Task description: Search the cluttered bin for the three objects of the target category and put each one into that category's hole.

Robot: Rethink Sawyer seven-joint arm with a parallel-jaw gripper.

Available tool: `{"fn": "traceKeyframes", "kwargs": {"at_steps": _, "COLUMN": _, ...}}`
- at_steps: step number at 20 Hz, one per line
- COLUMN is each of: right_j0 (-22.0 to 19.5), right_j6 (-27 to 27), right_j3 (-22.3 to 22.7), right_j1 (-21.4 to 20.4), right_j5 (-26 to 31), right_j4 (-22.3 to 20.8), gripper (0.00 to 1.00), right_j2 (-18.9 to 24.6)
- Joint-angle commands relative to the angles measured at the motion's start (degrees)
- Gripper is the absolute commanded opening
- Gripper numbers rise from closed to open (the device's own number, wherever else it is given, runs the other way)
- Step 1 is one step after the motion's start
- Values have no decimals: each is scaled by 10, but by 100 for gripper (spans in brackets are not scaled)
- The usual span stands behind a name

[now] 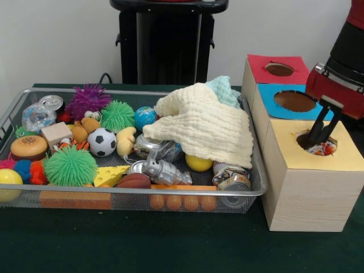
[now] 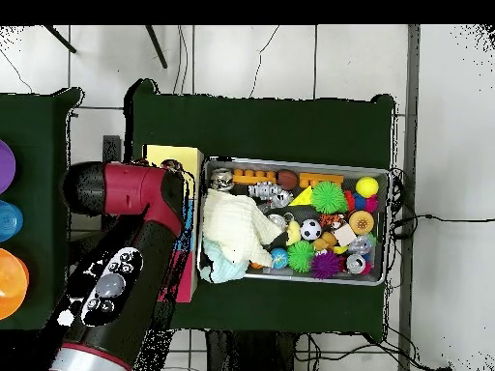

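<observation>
I am holding my hand (image 1: 318, 136) over the hole (image 1: 316, 144) in the yellow-topped box (image 1: 311, 190), with the fingertips dipping just inside the rim. My fingers are standing slightly apart and gripping something. Inside that hole a small colourful object (image 1: 325, 150) is showing, just at my fingertips; I judge it is one of the target things, still held. I am keeping the hand straight above the hole so that a released thing is falling in, not onto the lid. The wire bin (image 1: 34, 198), beside the yellow-topped box, is holding the remaining clutter. A cream cloth (image 1: 205, 128) is covering its end nearest the box, probably hiding more objects.
</observation>
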Motion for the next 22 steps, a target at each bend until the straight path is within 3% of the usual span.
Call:
{"fn": "traceKeyframes", "kwargs": {"at_steps": 1, "right_j0": -13, "right_j6": 120, "right_j3": 25, "right_j1": 39, "right_j5": -51, "right_j4": 23, "gripper": 0, "right_j2": 89}}
{"fn": "traceKeyframes", "kwargs": {"at_steps": 6, "right_j0": -8, "right_j6": 131, "right_j3": 35, "right_j1": 45, "right_j5": -61, "right_j4": 33, "gripper": 0, "right_j2": 99}}
{"fn": "traceKeyframes", "kwargs": {"at_steps": 13, "right_j0": 8, "right_j6": 147, "right_j3": 17, "right_j1": 46, "right_j5": -22, "right_j4": 27, "gripper": 0, "right_j2": 58}}
{"fn": "traceKeyframes", "kwargs": {"at_steps": 18, "right_j0": 8, "right_j6": 110, "right_j3": 16, "right_j1": -26, "right_j5": 60, "right_j4": 6, "gripper": 0, "right_j2": 31}}
{"fn": "traceKeyframes", "kwargs": {"at_steps": 22, "right_j0": 0, "right_j6": 89, "right_j3": -7, "right_j1": -56, "right_j5": 120, "right_j4": -4, "gripper": 0, "right_j2": 18}}
